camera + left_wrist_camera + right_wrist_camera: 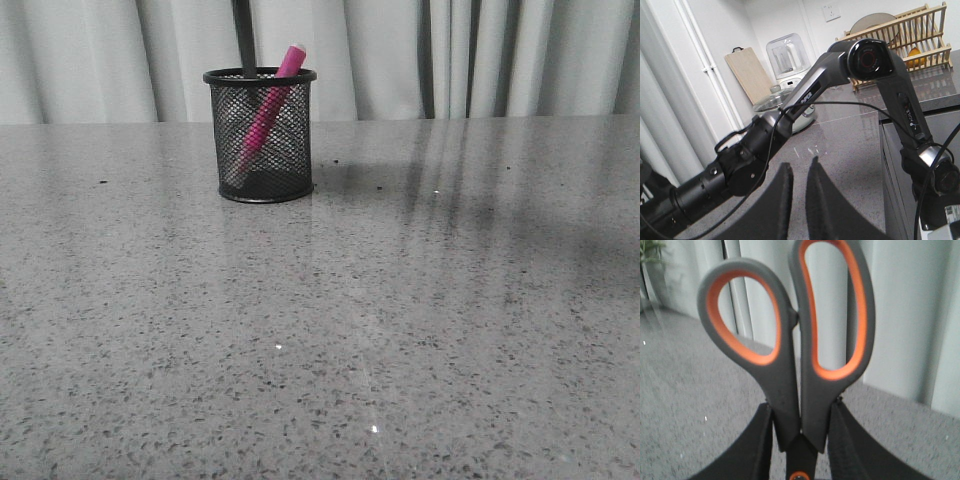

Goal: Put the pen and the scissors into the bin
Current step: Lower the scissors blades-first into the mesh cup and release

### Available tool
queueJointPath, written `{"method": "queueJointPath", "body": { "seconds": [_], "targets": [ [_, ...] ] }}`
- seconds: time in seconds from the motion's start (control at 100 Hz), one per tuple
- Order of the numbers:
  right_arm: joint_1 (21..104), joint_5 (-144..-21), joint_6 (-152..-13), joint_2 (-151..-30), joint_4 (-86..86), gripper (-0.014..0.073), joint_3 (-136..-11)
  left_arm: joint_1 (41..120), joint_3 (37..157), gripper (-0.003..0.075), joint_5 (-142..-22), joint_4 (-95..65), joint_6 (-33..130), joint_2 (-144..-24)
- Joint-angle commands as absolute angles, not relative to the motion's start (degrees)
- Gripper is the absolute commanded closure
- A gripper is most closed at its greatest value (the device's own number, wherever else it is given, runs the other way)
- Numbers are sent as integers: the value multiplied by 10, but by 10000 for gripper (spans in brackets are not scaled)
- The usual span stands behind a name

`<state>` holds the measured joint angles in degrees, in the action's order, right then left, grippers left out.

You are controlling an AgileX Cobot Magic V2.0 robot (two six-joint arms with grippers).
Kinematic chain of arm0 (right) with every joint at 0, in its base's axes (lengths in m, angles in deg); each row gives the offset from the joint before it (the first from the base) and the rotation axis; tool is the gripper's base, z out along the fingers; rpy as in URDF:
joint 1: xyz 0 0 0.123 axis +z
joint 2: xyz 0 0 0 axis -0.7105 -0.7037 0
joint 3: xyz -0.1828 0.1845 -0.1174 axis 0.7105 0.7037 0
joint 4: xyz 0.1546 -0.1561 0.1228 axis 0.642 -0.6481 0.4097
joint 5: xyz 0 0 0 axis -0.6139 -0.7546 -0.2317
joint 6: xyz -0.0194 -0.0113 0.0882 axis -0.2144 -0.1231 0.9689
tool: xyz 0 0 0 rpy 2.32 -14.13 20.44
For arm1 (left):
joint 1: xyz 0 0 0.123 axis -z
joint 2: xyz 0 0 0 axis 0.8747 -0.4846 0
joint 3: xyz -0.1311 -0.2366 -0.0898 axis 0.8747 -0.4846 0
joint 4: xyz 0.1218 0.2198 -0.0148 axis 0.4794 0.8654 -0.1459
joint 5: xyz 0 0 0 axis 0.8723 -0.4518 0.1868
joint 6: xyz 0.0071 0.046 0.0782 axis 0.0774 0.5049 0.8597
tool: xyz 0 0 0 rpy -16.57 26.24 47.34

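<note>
While pen leans in bin, right jaws clamp scissors.

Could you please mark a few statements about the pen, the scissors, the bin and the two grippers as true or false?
1. The pen stands tilted inside the bin. True.
2. The scissors lie flat on the table. False: the right gripper holds them between its fingers, handles showing.
3. The scissors' finger loops are lined orange. True.
4. The left gripper grips the pen. False: its fingers are nearly together with nothing between them.
5. The bin lies on its side. False: it stands upright.
</note>
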<state>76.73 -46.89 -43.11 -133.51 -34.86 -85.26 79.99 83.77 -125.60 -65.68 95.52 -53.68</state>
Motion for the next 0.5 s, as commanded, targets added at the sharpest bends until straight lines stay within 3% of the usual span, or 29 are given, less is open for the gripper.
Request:
{"method": "queueJointPath", "body": {
  "seconds": [0.0, 0.49],
  "targets": [
    [762, -415, -433, -1331, -343, 642, -868, 805, 851, 677, -1245, -679, 948, -541],
    [762, -494, -431, -1352, -343, 642, -864, 805, 851, 677, -1243, -649, 948, -541]
  ]
}}
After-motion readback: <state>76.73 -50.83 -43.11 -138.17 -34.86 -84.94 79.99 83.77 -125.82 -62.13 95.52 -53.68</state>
